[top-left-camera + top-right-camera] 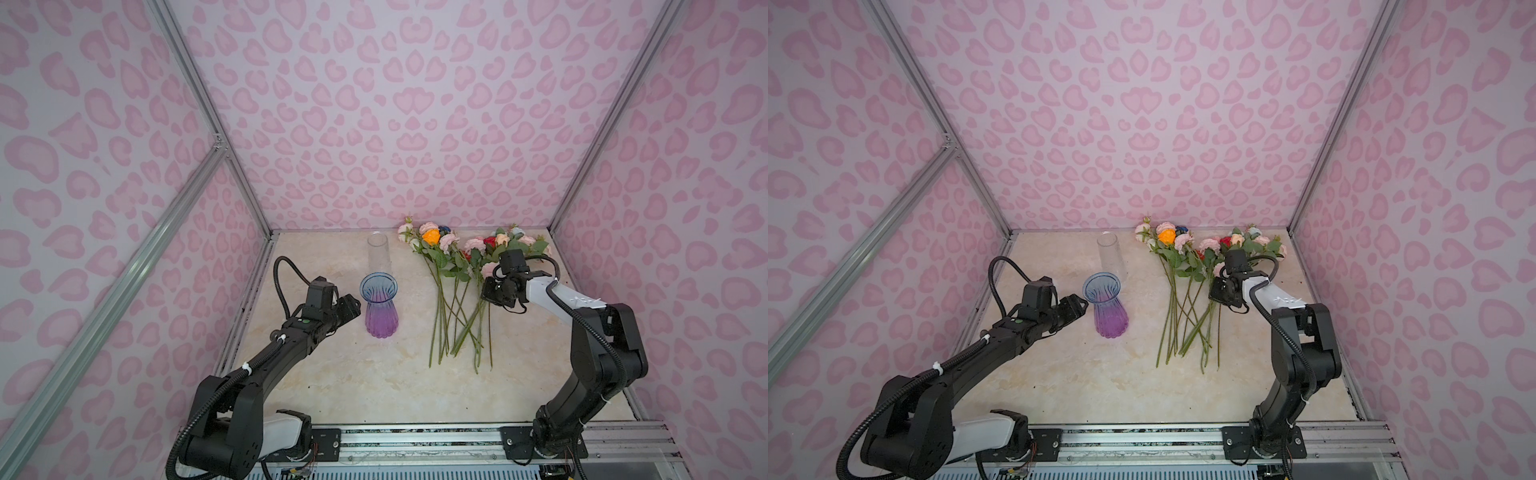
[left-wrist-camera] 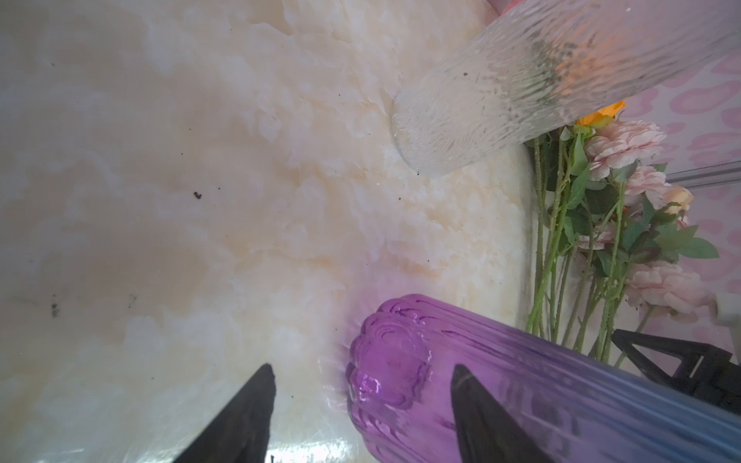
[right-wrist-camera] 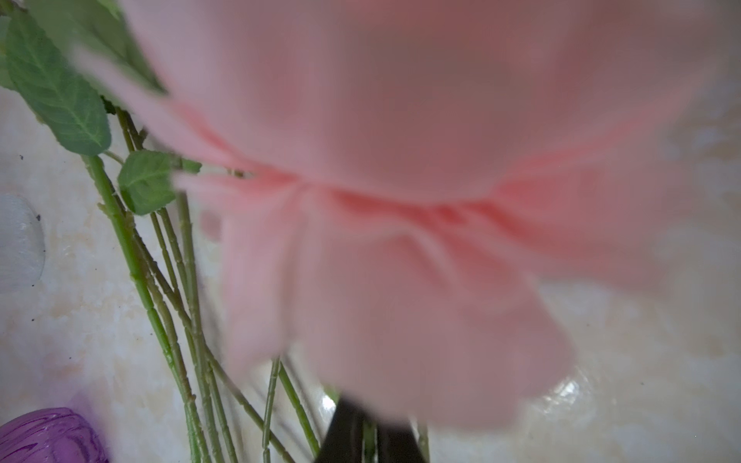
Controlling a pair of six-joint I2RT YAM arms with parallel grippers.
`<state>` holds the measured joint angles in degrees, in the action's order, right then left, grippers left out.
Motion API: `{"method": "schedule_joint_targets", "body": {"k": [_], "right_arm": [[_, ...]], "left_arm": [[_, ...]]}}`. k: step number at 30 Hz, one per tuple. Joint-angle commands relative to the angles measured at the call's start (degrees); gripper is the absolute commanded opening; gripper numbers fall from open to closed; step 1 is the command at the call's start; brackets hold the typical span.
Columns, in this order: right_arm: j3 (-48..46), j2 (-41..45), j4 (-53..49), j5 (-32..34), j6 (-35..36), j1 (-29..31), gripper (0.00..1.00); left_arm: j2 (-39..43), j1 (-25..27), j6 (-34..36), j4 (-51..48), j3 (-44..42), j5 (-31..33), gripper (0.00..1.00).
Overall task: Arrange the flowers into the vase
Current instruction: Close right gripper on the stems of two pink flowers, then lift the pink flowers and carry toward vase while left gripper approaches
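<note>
Your flowers (image 1: pixel 448 242), pink, orange and red on green stems, lie at three o'clock of the vase (image 1: pixel 379 309). Your right gripper (image 1: pixel 487 294) pinches one stem (image 3: pixel 369 441); your left gripper (image 1: pixel 354 308) gapes wide at nine o'clock.

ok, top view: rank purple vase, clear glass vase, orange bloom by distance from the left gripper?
From the left gripper, in a top view:
1. Purple vase, right beside it, on the gripper's right.
2. Clear glass vase, standing behind the purple one, farther back on the table.
3. Orange bloom, farthest back, to the right of the clear vase.
</note>
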<state>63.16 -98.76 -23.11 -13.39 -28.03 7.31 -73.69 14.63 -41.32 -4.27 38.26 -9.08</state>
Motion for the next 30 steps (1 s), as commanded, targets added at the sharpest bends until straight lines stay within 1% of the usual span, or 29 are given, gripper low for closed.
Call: {"method": "schedule_joint_targets", "body": {"k": [1,4,9,20,30], "right_arm": [[-0.9,1.0,1.8,-0.4,0.1,-0.1,0.05],[-1.5,2.2,2.2,-0.7,-0.2,-0.3,0.02],[-2.8,5.5,2.9,-1.3,-0.5,-0.3,0.0],[-3.7,13.5,0.7,-1.3,-0.1,-0.2,0.0],[-1.9,20.8,-1.9,-0.8,0.2,-0.2,0.0]], "left_arm": [[-0.1,0.4,0.6,2.1,0.1,-0.5,0.7],[0.0,0.7,0.7,2.2,-0.2,-0.5,0.7],[-0.2,1.3,0.5,2.9,-0.7,-0.8,0.7],[-1.2,3.5,0.0,3.7,-1.1,0.2,0.7],[-1.3,4.5,-0.6,4.3,-1.7,0.1,0.69]]}}
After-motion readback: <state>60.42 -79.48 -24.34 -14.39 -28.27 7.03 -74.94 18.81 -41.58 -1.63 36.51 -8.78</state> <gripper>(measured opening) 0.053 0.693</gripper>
